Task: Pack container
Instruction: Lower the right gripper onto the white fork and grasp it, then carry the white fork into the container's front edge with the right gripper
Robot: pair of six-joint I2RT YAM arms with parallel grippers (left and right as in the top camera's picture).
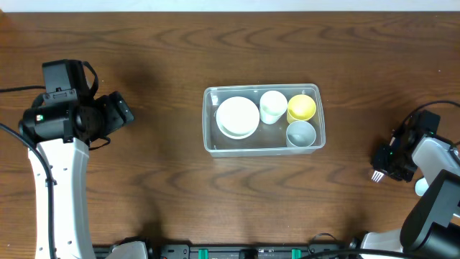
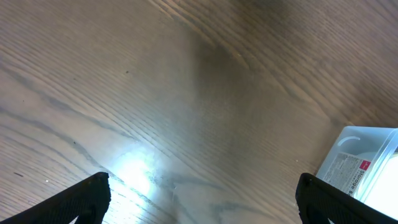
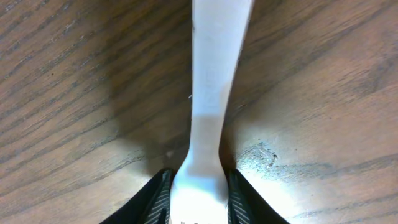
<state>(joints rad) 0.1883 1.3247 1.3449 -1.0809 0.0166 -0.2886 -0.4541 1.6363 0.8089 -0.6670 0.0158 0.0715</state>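
From the right wrist I get the handle and part of the head of the white plastic fork (image 3: 211, 93); its far end runs off the top of the picture. The right gripper (image 3: 199, 198) shows as two dark fingertips at the bottom edge, closing on either side of the fork's head. From above, the tines poke out from under the dark wrist at the right side of the brown wood-grain worktop (image 1: 144, 180), and the fingers are hidden there.

The left gripper (image 2: 199, 202) is cut down to two black tips in the bottom corners of its own view, spread wide with only wood between them. One labelled corner of the clear rectangular plastic tub (image 1: 259, 146) peeks in at that view's right edge, the print too small to read.

The tub sits mid-worktop, well apart from both arms. Inside it are a round white dish (image 1: 237, 116) at the left end, a white cup (image 1: 273, 106) beside it, and a yellow cup (image 1: 301, 108) and small grey bowl (image 1: 300, 134) side by side at the right end.
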